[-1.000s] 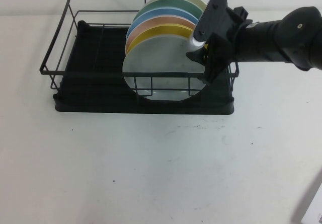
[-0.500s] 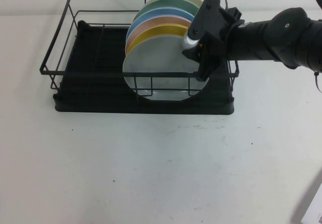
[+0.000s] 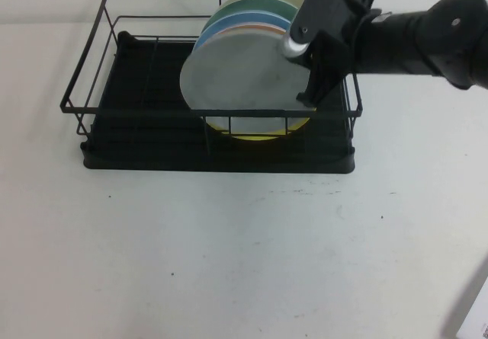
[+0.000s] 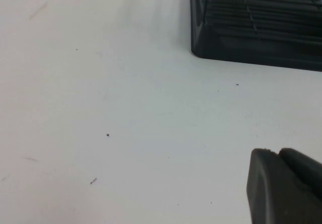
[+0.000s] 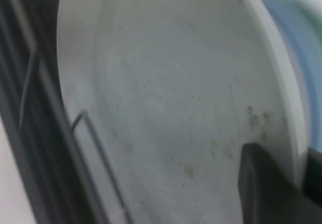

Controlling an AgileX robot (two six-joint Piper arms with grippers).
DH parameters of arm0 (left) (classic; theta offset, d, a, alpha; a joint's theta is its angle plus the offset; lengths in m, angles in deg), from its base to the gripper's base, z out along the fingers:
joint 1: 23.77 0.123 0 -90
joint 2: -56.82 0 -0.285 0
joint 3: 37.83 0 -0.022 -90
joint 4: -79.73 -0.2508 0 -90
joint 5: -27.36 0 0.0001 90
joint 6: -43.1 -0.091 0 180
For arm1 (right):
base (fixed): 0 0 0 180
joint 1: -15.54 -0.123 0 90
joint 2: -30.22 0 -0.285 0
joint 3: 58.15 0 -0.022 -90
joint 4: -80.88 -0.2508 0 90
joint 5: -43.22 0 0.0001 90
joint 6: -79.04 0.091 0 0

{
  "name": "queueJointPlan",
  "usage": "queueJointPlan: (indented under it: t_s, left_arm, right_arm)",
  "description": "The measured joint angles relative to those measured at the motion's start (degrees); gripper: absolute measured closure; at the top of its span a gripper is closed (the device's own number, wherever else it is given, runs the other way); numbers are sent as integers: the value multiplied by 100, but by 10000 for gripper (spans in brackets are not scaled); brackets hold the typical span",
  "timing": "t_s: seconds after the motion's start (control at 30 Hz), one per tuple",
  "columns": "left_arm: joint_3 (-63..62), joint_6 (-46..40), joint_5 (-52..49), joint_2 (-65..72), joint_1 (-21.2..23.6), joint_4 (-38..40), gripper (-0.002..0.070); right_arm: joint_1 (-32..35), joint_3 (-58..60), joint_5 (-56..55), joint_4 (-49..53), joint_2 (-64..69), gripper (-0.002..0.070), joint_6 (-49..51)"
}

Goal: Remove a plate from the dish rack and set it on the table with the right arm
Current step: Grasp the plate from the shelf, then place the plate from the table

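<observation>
White, lightly specked tabletop, bare in front of the black wire dish rack. Inside the rack, toward its right end, a row of upright coloured plates, the pale grey-white plate foremost and standing higher than the yellow plate whose lower edge peeks out beneath it. Right gripper clamped on that grey plate's upper right rim, one dark finger pressed on the face in the right wrist view, jaws closed around the edge. Right arm stretched in nearly level from the right, wrist rolled so the jaws straddle the rim from the side.

Step in hand, by the look of it: lifting the plate out, bottom edge probably not yet clear of the front rail, though hard to tell from above. Next: more height, then a carry toward open tabletop and a tilt to flat.

Left gripper low over bare tabletop beside the rack's corner, only a dark tip visible; closed, holding nothing.
</observation>
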Motion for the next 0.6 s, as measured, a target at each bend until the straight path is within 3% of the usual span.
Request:
queueJointPlan:
  t_s: [0.2, 0.4, 0.6]
  left_arm:
    - [0, 0, 0, 0, 0, 0, 679]
    - [0, 0, 0, 0, 0, 0, 679]
    - [0, 0, 0, 0, 0, 0, 679]
  right_arm:
    - [0, 0, 48, 159, -1067, 617, 585]
    - [0, 113, 965, 1090, -2030, 617, 3649]
    - [0, 1013, 2148, 1557, -2492, 617, 6856]
